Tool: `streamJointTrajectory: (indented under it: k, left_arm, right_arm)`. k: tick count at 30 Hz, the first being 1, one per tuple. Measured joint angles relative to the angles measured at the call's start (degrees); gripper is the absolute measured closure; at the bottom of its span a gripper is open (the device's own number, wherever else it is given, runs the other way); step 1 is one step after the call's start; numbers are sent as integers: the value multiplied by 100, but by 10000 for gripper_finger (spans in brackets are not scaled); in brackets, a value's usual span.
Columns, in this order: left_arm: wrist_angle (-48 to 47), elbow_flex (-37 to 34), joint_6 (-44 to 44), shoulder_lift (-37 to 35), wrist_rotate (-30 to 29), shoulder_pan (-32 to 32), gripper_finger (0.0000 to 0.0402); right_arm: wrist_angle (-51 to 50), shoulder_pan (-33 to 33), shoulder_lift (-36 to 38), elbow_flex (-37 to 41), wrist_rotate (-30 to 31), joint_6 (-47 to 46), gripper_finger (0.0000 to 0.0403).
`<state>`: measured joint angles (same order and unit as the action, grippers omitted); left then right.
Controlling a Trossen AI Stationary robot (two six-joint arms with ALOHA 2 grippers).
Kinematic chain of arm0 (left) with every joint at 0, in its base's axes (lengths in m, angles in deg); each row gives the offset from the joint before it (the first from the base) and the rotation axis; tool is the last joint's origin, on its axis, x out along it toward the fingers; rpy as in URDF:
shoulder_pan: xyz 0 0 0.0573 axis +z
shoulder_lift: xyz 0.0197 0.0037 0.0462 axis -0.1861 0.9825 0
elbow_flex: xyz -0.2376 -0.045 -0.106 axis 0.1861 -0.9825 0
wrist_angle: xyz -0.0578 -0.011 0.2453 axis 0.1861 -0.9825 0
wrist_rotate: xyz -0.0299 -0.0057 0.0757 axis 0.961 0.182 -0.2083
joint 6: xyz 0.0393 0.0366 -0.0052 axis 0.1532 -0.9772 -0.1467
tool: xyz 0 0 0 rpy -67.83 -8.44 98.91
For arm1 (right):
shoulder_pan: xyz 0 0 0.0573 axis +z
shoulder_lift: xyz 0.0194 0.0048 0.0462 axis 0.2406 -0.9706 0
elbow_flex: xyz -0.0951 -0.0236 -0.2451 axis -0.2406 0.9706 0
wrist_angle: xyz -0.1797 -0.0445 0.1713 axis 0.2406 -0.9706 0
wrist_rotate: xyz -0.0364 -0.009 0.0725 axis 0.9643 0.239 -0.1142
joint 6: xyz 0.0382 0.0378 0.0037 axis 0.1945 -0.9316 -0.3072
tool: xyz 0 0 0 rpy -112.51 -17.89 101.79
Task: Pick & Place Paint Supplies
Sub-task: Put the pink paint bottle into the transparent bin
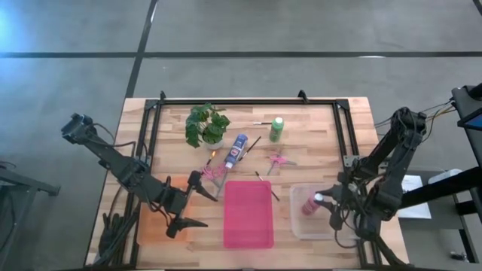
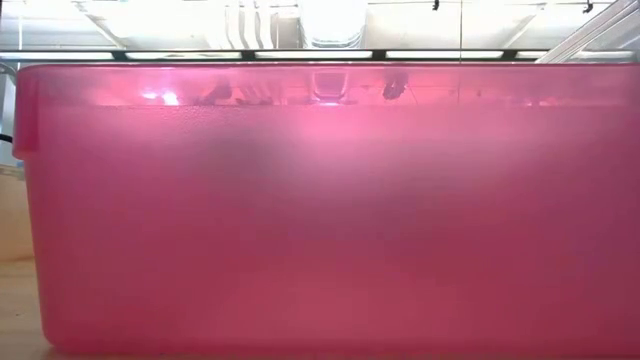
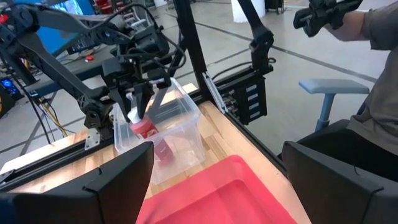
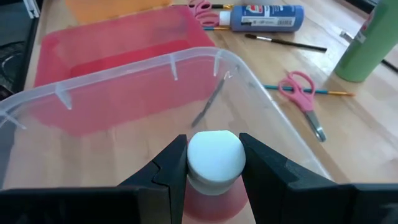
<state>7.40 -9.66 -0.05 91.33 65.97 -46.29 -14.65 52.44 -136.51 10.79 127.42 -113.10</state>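
My right gripper (image 1: pixel 321 202) is shut on a pink-red paint bottle (image 1: pixel 309 204) with a white cap, over the clear bin (image 1: pixel 301 226) at the table's right. On the table lie a blue-and-white bottle (image 1: pixel 238 149), two pink-handled scissors (image 1: pixel 213 173) (image 1: pixel 277 159) and thin brushes (image 1: pixel 264 186); a green bottle (image 1: pixel 276 129) stands upright. My left gripper (image 1: pixel 183 216) hangs open at the near left, beside the pink bin (image 1: pixel 247 226), holding nothing. My right gripper pinches the bottle's white cap (image 4: pixel 214 158) between its two fingers, one on each side. The fingers (image 3: pixel 138 99) slant down from above. The bottle's red body (image 3: pixel 147 129) hangs tilted below them, inside the clear bin's walls; whether its base touches the floor I cannot tell.
A leafy potted plant (image 1: pixel 207 124) stands at the far left. A black frame (image 1: pixel 248 100) runs round the table's edges. The pink bin's wall (image 2: pixel 320 220) fills the low view. A person's arm (image 3: pixel 376 25) and a chair (image 3: pixel 333 87) show beyond the table's near edge.
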Motion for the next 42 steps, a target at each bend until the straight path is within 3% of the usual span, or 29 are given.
streamJointTrajectory:
  k: [16, 29, 42]
  left_arm:
    - [351, -243, 0, 0, 2, 0, 41]
    - [488, -243, -31, -2, 4, 2, 41]
    - [501, -243, -44, -5, 4, 2, 41]
  right_arm:
    - [22, 551, -37, -339, -192, -142, 287]
    - [51, 763, -782, -570, -127, -144, 287]
    - [-38, 875, -1007, -831, -186, -166, 286]
